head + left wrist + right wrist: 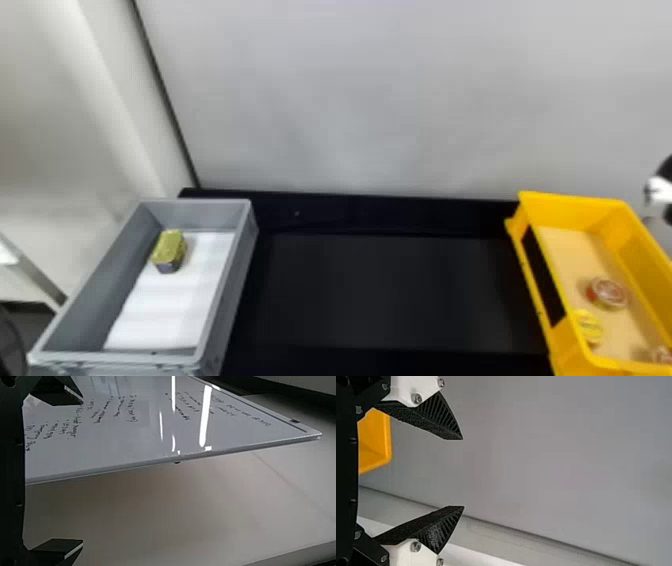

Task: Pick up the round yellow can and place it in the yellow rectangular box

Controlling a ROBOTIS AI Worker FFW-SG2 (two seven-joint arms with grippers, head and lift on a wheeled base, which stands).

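In the head view, part of my right gripper point(660, 191) shows at the right edge, beyond the yellow rectangular box point(527, 272). Inside that box, a round yellow can point(589, 327) lies against the near left wall. The right wrist view has my right gripper point(463, 472) with its fingers wide apart and nothing between them; a corner of the yellow box point(375, 441) is behind it. My left gripper point(83, 472) is open and holds nothing, facing a whiteboard and a pale surface in the left wrist view.
A grey box point(252, 225) at the left holds a gold-topped can point(169, 249) on white lining. The dark table point(390, 290) stretches between the boxes. Near the yellow can lies a round red-sided can point(608, 293), with another item point(663, 355) in the near right corner.
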